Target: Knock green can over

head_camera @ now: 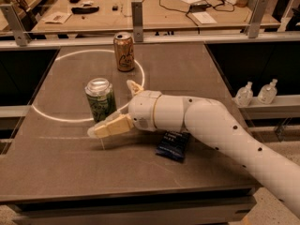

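Note:
The green can [100, 100] stands upright on the brown table [56, 172], left of centre, on the rim of a white painted circle. My gripper [115, 108] is just to the right of the can, with its jaws spread wide. One finger [111, 126] lies low in front of the can's base. The other finger [134, 87] sticks up behind and to the right of the can. The can sits at the mouth of the open jaws, and I cannot tell whether it touches them.
A gold-orange can [124, 52] stands upright farther back inside the circle. A dark blue packet [172, 145] lies under my arm. A metal rail [137, 15] runs along the far edge. Two clear bottles [256, 93] stand on a shelf to the right.

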Robot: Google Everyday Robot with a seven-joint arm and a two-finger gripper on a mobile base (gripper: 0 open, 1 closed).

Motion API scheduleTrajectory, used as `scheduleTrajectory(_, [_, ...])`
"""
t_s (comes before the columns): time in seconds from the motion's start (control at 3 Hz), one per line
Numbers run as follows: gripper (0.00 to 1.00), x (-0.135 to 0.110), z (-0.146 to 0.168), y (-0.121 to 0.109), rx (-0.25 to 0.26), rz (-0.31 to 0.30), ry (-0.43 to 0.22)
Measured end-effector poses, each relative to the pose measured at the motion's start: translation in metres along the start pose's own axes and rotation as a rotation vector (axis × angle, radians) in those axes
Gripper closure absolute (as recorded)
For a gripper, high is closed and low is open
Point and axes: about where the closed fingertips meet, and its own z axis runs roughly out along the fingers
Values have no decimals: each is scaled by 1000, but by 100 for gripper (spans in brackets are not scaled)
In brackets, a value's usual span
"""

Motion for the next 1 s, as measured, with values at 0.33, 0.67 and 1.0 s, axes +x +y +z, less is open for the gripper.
scheduleTrajectory(0.33, [0,3,-17,10,46,40,18])
scheduleTrajectory(0.67, [0,1,-34,16,110,130,47])
scheduleTrajectory(1.0, [0,0,-33,14,119,131,42])
